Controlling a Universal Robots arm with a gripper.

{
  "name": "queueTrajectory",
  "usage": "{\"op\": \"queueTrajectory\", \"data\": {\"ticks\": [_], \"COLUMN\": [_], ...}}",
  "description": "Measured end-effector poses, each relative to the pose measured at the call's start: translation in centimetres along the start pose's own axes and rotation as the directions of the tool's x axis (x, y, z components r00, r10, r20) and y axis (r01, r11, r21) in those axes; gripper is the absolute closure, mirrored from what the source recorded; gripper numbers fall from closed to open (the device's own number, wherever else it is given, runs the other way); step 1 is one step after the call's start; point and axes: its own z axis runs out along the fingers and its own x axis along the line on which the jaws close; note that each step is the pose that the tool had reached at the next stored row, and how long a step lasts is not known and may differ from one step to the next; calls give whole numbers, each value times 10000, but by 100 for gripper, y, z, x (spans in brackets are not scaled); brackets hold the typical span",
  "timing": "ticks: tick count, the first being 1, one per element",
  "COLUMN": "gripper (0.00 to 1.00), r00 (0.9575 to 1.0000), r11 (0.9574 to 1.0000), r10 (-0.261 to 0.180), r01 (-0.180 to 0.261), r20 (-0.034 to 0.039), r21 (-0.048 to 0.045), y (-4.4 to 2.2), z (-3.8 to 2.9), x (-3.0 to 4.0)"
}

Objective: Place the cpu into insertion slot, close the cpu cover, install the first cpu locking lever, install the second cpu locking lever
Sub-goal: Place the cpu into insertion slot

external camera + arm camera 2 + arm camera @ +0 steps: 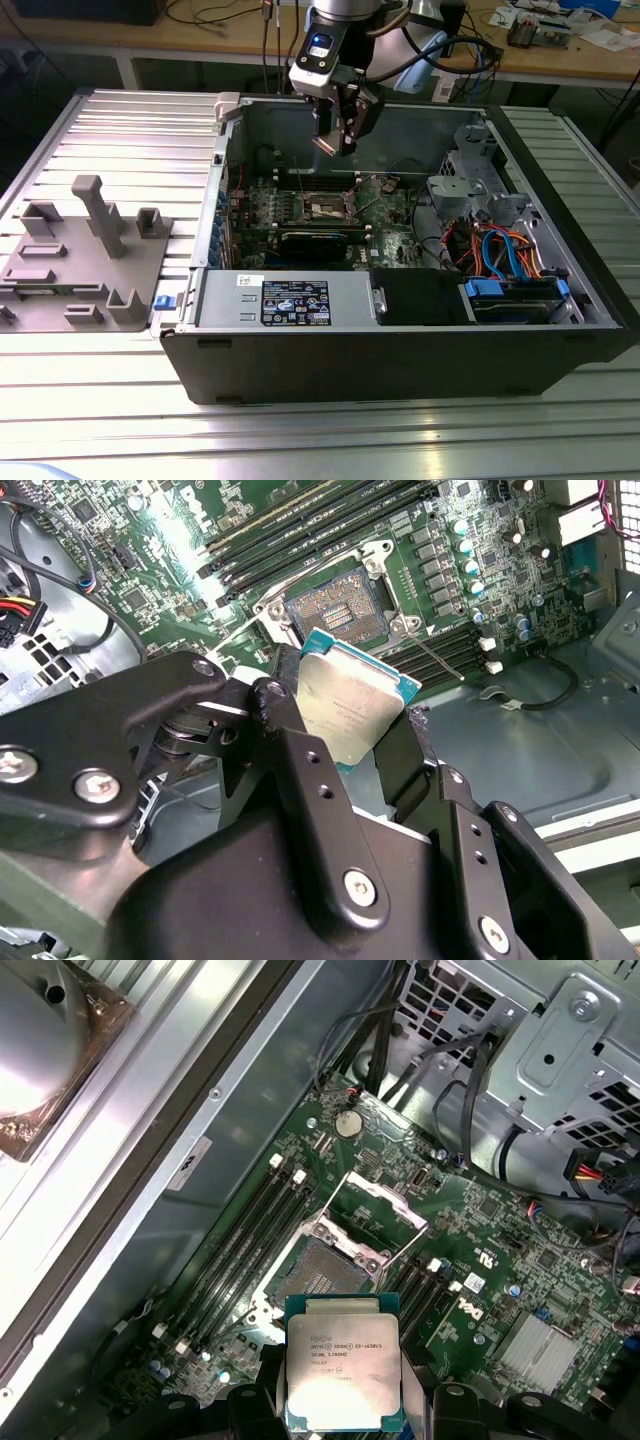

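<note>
My gripper (336, 138) hangs inside the open computer case, above the green board, and is shut on the cpu (343, 1370). In both wrist views the chip is a flat silvery square pinched by its edges between the black fingers (283, 725). Below it lies the insertion slot (322, 1270), a dark square socket with a thin metal rim that also shows in the second wrist view (337, 605) and the exterior view (328, 207). Nothing sits in the socket. The cpu cover (386, 1198) stands tilted up at the socket's far edge. A thin wire locking lever (437, 660) sticks out beside the socket.
A grey power supply box (290, 300) fills the case's near side, with a black card (315, 242) behind it. A metal drive cage (478, 185) and coloured cables (500, 250) sit at the exterior view's right. A grey fixture (85, 250) stands on the ribbed table.
</note>
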Motion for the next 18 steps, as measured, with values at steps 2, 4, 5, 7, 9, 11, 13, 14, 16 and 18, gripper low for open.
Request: {"op": "queueTrajectory", "data": {"ticks": [2,4,5,7,9,11,13,14,16,18], "gripper": [46,46,46,46,46,46,46,46,46,46], "r00": [10000,10000,10000,10000,10000,9999,9999,9999,9999,9998], "r11": [10000,10000,10000,10000,10000,9999,9999,9999,9999,9998], "r10": [27,46,54,75,97,111,126,139,164,194], "r01": [-27,-46,-54,-75,-97,-111,-126,-139,-164,-194], "r20": [1,2,2,4,4,5,5,6,7,8], "r21": [0,0,0,0,1,1,1,1,1,1], "y": [0,0,0,0,0,0,0,0,0,0], "z": [0,0,0,0,0,0,0,0,0,0], "x": [0,0,0,0,0,0,0,0,0,0]}}
